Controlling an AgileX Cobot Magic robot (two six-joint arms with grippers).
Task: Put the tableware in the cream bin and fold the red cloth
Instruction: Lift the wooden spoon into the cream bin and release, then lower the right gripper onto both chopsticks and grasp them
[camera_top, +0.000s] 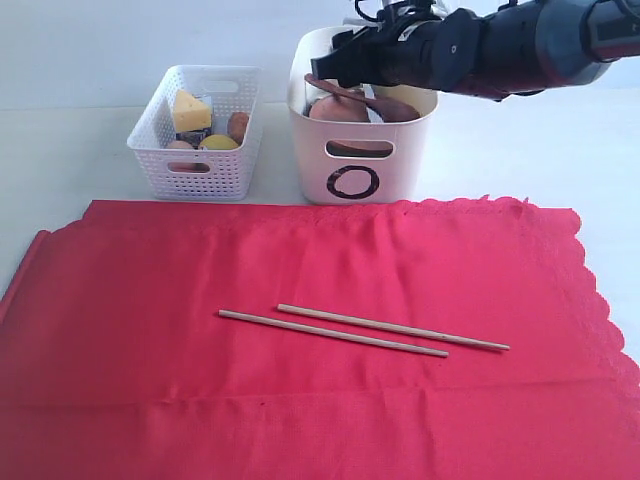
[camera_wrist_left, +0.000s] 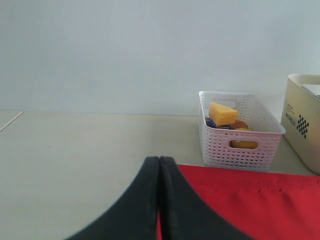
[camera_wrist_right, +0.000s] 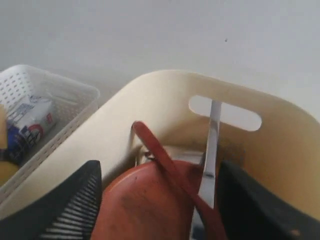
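The pale surface (camera_top: 600, 150) carries everything. Most of its near part lies under the large bright red cloth (camera_top: 300, 400) with the scalloped edge, which is spread flat and unfolded with a few shallow creases. My right arm (camera_top: 520, 45) reaches in from the right.

Behind the cloth's far edge stands the tall cream plastic bin (camera_top: 400, 150), with rounded corners and a black ring mark on its front. Just to its left is the lower white lattice plastic basket (camera_top: 225, 170).

My right fingers (camera_wrist_right: 75, 210) hang over the bin's open top, spread wide and gripping nothing. My left fingers (camera_wrist_left: 155, 167) are pressed tightly together, holding nothing, high by the cloth's edge.

Inside the bin, below my right fingers, the round brown plate (camera_wrist_right: 145, 205) sits tilted. A thin brown wooden spoon (camera_wrist_right: 160, 155) lies across it. The metal table knife (camera_wrist_right: 211, 150) stands almost upright against the bin's wall, its upper end at the cut-out handle.

The two thin wooden chopsticks (camera_top: 390, 327) lie side by side on the middle of the cloth, nearly parallel and slightly staggered, outside the bin. In the basket sits a yellow cheese wedge (camera_top: 190, 110) among other food I cannot make out well.
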